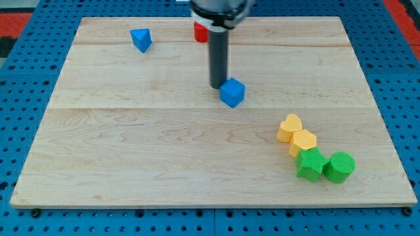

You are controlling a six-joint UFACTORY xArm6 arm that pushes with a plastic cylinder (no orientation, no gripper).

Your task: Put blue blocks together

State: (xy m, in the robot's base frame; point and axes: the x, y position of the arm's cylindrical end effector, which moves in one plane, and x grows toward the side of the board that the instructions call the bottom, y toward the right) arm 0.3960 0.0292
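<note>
A blue cube [232, 92] lies near the board's middle, a little toward the view's top. A blue triangular block [140, 39] lies far off at the view's upper left. My dark rod comes down from the view's top, and my tip [217, 86] rests on the board just to the left of the blue cube, touching or almost touching its upper left edge. The two blue blocks are far apart.
A red block [199, 31] sits at the view's top, partly hidden behind the rod. At the lower right lie a yellow heart-shaped block [289, 128], a yellow hexagonal block [303, 141], a green star-shaped block [310, 164] and a green cylinder [339, 166]. The wooden board [131, 151] lies on a blue pegboard.
</note>
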